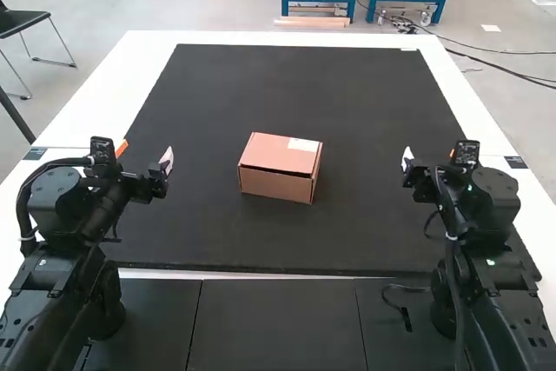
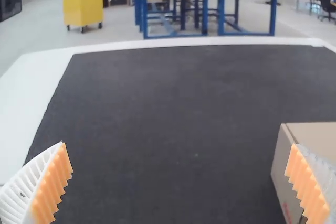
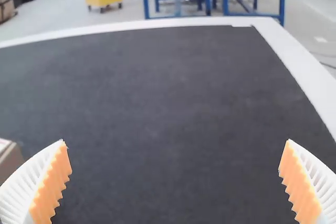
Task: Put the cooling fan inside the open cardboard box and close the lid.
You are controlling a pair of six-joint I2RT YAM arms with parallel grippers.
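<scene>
A small brown cardboard box (image 1: 280, 167) sits in the middle of the black mat (image 1: 295, 93) with its lid down flat; a white label is on its top. Its corner shows in the left wrist view as the box (image 2: 307, 145) and at the edge of the right wrist view as the box (image 3: 8, 156). My left gripper (image 1: 146, 162) hovers over the mat's left edge, open, nothing between its white ribbed fingers (image 2: 44, 187). My right gripper (image 1: 427, 162) hovers at the mat's right edge, open and empty, its fingers (image 3: 47, 179) spread wide.
The mat lies on a white table (image 1: 95, 93) whose border runs around it. Bare mat stretches beyond and on both sides of the box.
</scene>
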